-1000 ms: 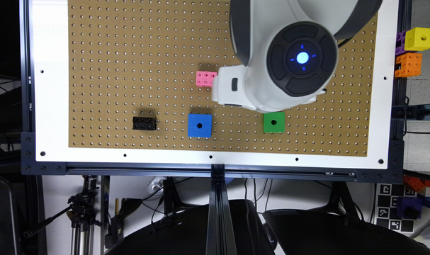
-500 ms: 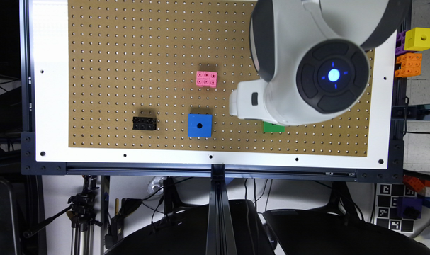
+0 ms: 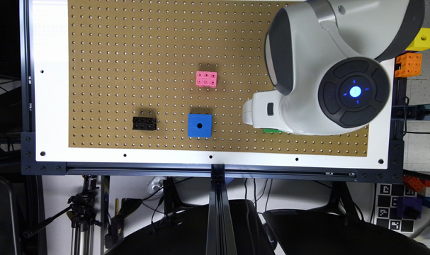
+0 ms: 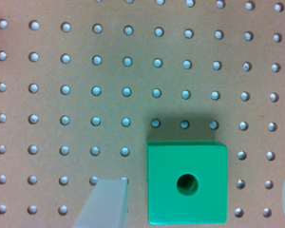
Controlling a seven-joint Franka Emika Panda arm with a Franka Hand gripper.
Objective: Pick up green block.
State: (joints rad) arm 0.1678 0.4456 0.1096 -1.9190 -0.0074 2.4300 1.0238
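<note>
**Gripper over the green block, not yet gripping**

The green block (image 4: 186, 182) sits flat on the pegboard (image 3: 129, 53), its holed face up. In the exterior view a thin green sliver (image 3: 272, 130) of it peeks out from under the arm (image 3: 328, 71), on the exterior view's right of the blue cube (image 3: 199, 125) and well apart from it. The pink block (image 3: 206, 78) and the black block (image 3: 144, 123) lie farther off and play no part.

In the wrist view the gripper (image 4: 194, 202) stands spread: one pale finger (image 4: 104, 204) shows just beside one side of the block, and a faint edge of the other shows beyond the opposite side. The block lies between them, touched by neither. The jaws are apart and hold nothing.

The block looks like rigid moulded plastic, probably light, with smooth faces that could slip under a weak pinch. It should not deform or break. The best hold, in my judgement, is across the two flat opposite sides facing the fingers, low enough for full pad contact. The hole in its upper face is no use for gripping. The block sits nearer one finger than the other, so closing may nudge it sideways before both pads bite.
</note>
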